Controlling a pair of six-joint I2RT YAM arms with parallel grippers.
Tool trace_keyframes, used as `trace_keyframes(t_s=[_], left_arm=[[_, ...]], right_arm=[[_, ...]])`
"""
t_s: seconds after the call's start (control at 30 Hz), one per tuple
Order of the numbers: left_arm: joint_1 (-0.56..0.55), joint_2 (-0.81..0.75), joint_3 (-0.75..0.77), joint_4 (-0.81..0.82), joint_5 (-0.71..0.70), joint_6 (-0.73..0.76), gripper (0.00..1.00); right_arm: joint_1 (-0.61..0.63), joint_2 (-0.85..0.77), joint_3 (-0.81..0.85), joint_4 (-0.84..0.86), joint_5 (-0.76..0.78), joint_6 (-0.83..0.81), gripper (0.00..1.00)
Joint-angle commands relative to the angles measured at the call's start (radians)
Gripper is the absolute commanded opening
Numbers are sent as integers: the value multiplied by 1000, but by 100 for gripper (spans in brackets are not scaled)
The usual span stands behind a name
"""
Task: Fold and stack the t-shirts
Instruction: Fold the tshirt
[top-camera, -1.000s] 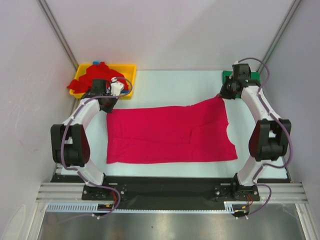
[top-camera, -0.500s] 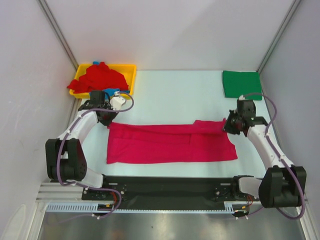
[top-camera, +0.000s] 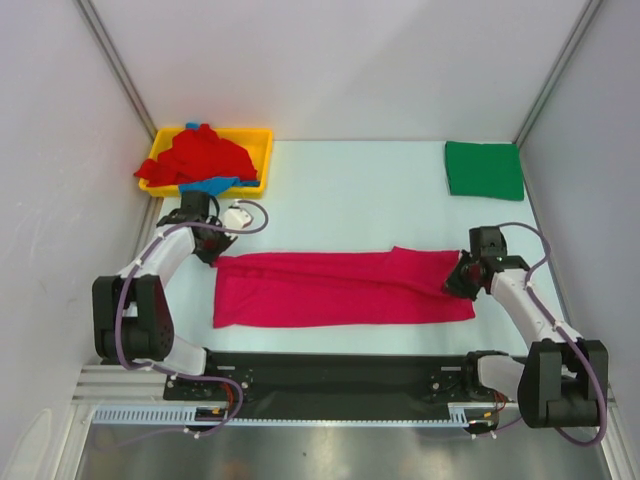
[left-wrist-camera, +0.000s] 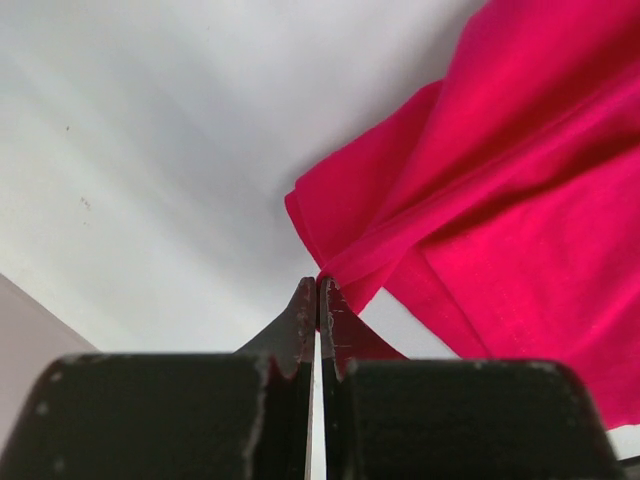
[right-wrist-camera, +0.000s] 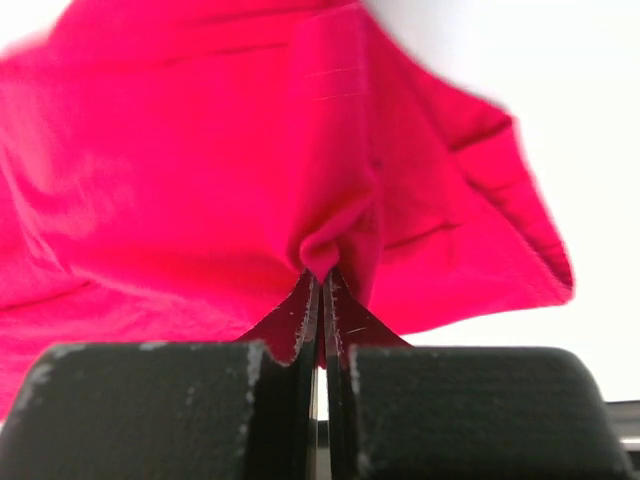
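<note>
The pink shirt (top-camera: 330, 290) lies on the table (top-camera: 350, 190) as a long band running left to right, in the near half of the table between the two arms. Its far part is doubled over toward the near edge, so the cloth is in layers.

The left gripper (top-camera: 213, 250) sits at the band's far-left corner. In the left wrist view its jaws are pressed together with a thin edge of the cloth caught at the tips (left-wrist-camera: 318, 290).

The right gripper (top-camera: 458, 285) is at the band's right end. Its jaws are closed as well, pinching a bunched fold of the pink shirt, as the right wrist view shows (right-wrist-camera: 321, 280).

A green shirt (top-camera: 484, 169) lies folded flat at the far-right corner, well apart from the pink one. At the far left a yellow tray (top-camera: 262, 150) holds a crumpled red shirt (top-camera: 200, 155), with a blue shirt (top-camera: 222, 184) showing at its near edge.
</note>
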Motion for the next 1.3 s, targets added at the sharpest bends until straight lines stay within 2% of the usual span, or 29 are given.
trace_keyframes(t_s=[0.0,0.1,0.37,0.47,0.67,0.83,0.93,1.27], left_arm=[[25,-10,27,3,-5,47,1],[29,-15,48,0,-8,53,1],[28,-5,-9,34,35,15,2],[29,2,40,57,31,-31,2],[29,106,221,188,-12,-170,2],[28,174,291,186,-26,-180,2],[29,153,230,185,-14,-158,2],[29,2,2,164,34,-34,4]], right_arm=[[-58,-34,6,-20,12,19,0],[-89,-26,24,-6,-7,-19,0],[-98,55,7,102,-50,-7,0],[-100,84,76,126,-43,-13,0],[-133,317,363,155,-32,-74,0],[-129,429,528,141,-40,-100,0],[-114,425,509,113,-32,-116,0],[-138,172,168,54,-32,-64,0]])
